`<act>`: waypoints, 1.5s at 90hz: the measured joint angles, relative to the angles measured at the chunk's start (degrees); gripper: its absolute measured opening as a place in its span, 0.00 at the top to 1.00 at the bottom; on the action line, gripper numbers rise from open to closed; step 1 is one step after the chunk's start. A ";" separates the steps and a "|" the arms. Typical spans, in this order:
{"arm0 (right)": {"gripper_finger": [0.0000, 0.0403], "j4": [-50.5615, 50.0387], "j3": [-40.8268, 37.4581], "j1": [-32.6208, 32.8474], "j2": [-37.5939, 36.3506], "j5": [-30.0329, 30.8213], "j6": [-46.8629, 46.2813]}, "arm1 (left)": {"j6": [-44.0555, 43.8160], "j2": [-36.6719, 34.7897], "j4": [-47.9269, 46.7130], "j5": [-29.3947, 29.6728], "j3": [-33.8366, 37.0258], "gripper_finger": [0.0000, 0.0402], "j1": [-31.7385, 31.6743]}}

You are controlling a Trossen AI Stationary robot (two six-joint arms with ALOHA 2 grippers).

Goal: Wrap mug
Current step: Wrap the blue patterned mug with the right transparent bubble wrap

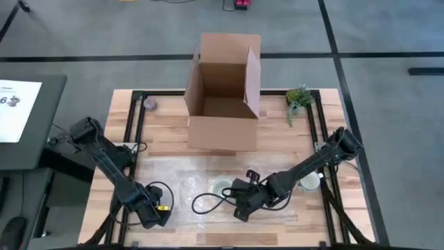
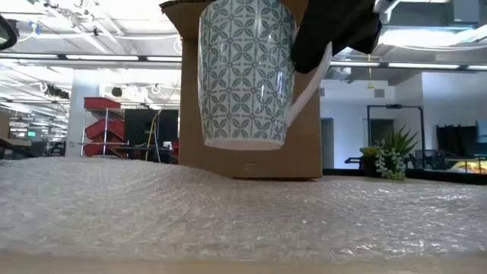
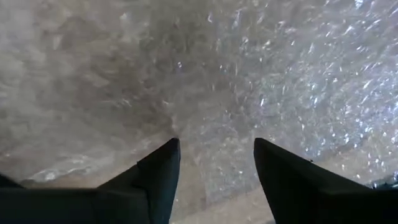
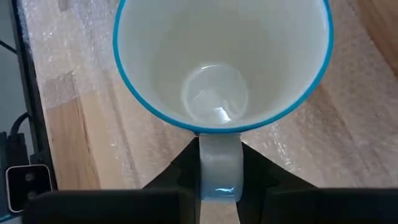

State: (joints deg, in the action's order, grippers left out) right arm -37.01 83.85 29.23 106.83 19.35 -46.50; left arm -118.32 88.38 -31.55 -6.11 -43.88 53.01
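Pinching the mug point(image 4: 221, 68) by its handle, the right tool point(image 4: 219, 177) holds it above the bubble wrap point(image 2: 228, 217); left tool point(image 3: 214, 177) open.

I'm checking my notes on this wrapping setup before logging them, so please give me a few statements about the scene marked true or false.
1. The right hand grips the mug by its handle. True.
2. The mug rests flat on the bubble wrap. False: in the low view it hangs above the sheet.
3. The left hand is shut on a corner of the wrap. False: its fingers are open over the wrap's edge.
4. The cardboard box stands open behind the wrap. True.
5. The mug is full. False: it is empty inside.
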 joint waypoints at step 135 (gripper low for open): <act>0.89 0.52 -1.90 -2.14 0.31 5.35 -5.79 | 13.55 -8.68 -29.88 30.40 -27.65 1.00 -0.09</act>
State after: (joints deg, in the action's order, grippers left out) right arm -36.49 81.95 27.09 107.13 24.71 -52.29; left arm -104.77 79.70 -61.43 24.29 -71.53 52.93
